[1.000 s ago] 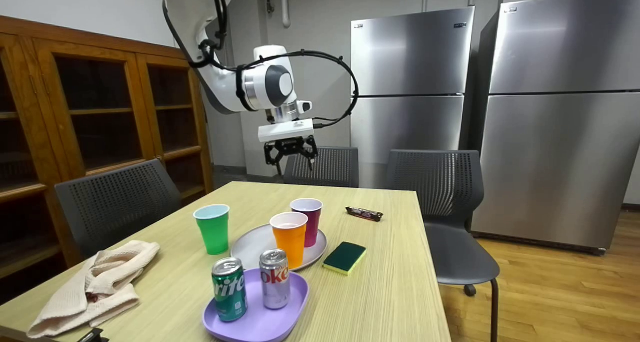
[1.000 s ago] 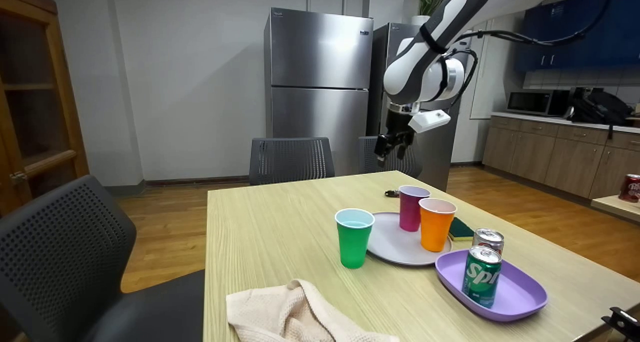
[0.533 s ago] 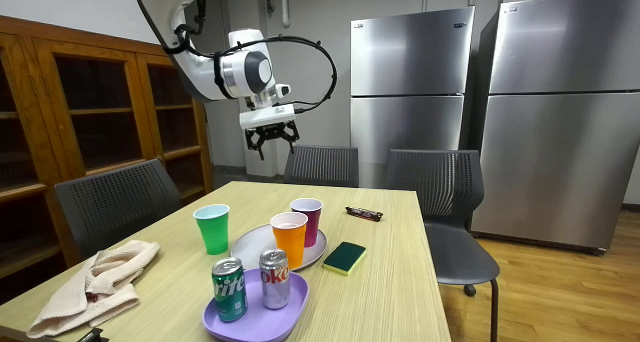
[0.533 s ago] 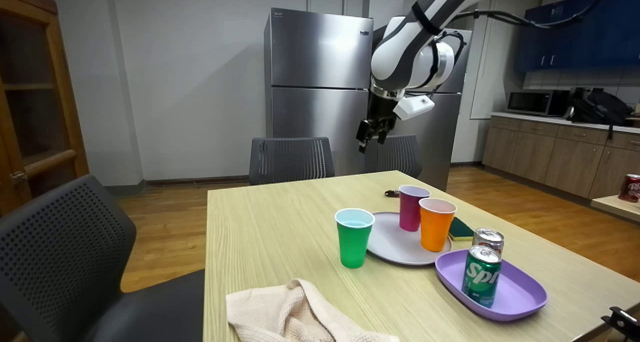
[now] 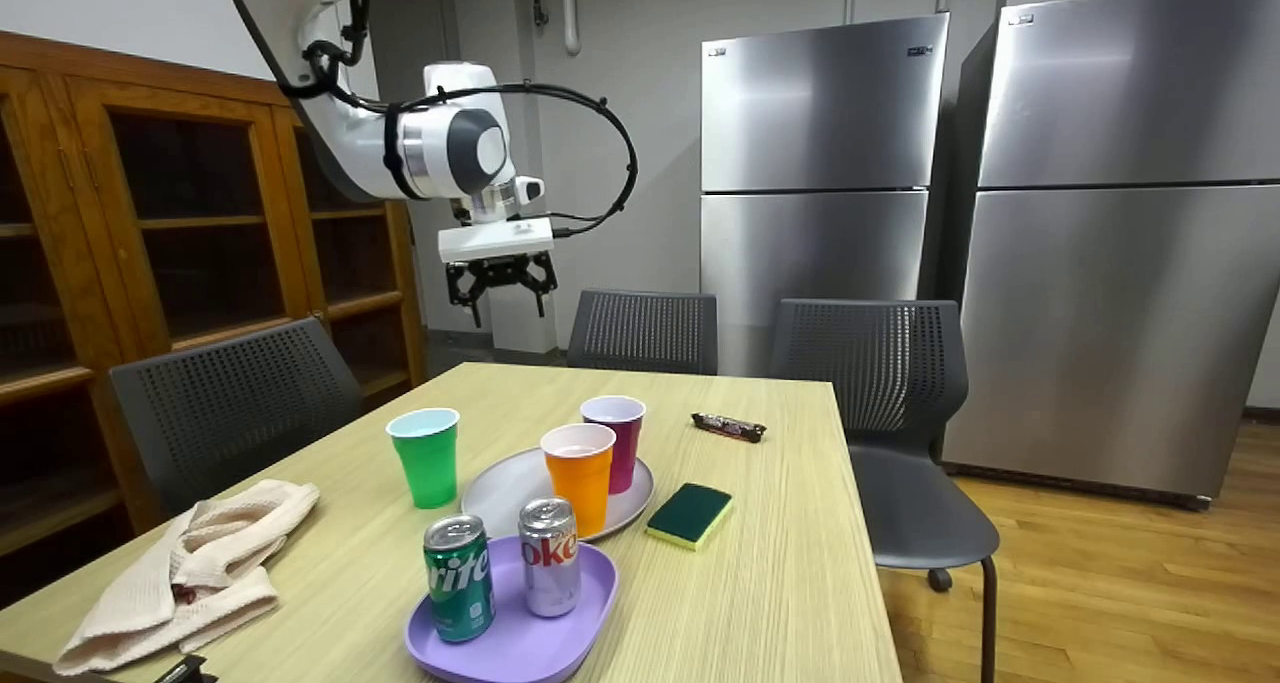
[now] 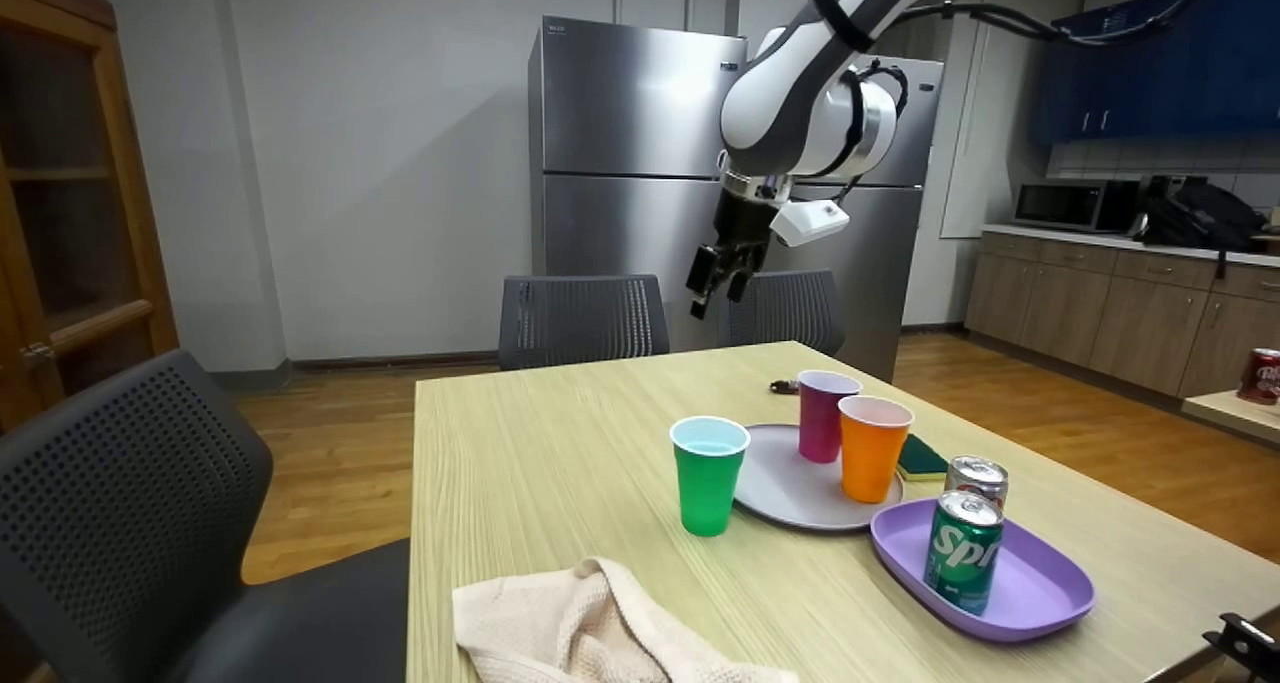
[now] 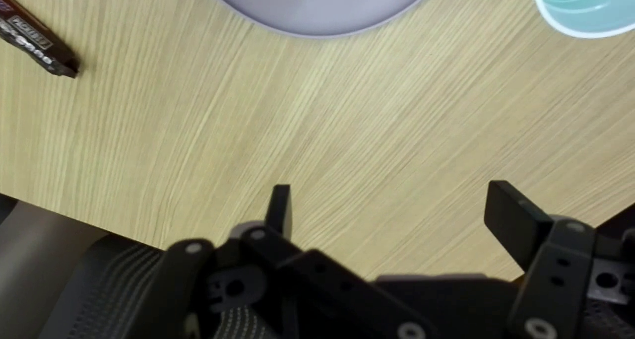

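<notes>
Green cup (image 7: 590, 6) and grey plate (image 7: 322, 9) on the table (image 7: 347, 130), below and well away from the fingers (image 7: 516, 222) (wide apart)

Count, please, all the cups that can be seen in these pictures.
3. The green cup stands on the table, beside the grey plate; the orange cup and the purple cup stand on the plate. Cups nested inside these could be hidden.

Claw (image 7: 391, 200): black. Desk (image 6: 540, 463): pale yellow, streaky grain. Green cup (image 6: 708, 485), orange cup (image 6: 872, 455), magenta cup (image 6: 819, 425): all pale-rimmed. Plate (image 6: 772, 478): grey. Tray (image 6: 1042, 585): lilac. Green can (image 6: 962, 553): white lettering. Silver can (image 5: 550, 565): red lettering. Sponge (image 5: 692, 511): dark green over yellow. Snack bar (image 5: 728, 427): dark brown.
</notes>
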Action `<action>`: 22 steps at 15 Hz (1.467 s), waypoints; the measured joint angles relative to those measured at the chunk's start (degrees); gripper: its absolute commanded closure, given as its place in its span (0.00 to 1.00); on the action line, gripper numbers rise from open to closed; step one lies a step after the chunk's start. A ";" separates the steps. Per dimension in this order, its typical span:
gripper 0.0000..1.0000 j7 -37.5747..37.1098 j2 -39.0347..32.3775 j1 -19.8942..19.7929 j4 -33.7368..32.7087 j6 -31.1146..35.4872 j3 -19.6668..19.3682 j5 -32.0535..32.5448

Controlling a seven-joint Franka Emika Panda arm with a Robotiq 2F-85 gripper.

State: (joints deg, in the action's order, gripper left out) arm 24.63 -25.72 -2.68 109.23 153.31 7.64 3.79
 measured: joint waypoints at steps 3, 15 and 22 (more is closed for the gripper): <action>0.00 3.76 0.01 -1.70 0.88 -0.17 2.67 -3.39; 0.00 13.29 0.00 -3.67 2.60 -6.00 6.07 -7.39; 0.00 15.24 -0.09 -3.33 3.45 -10.34 5.59 -6.95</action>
State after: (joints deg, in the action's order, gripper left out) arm 39.87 -25.81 -6.01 112.68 142.97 13.23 -3.16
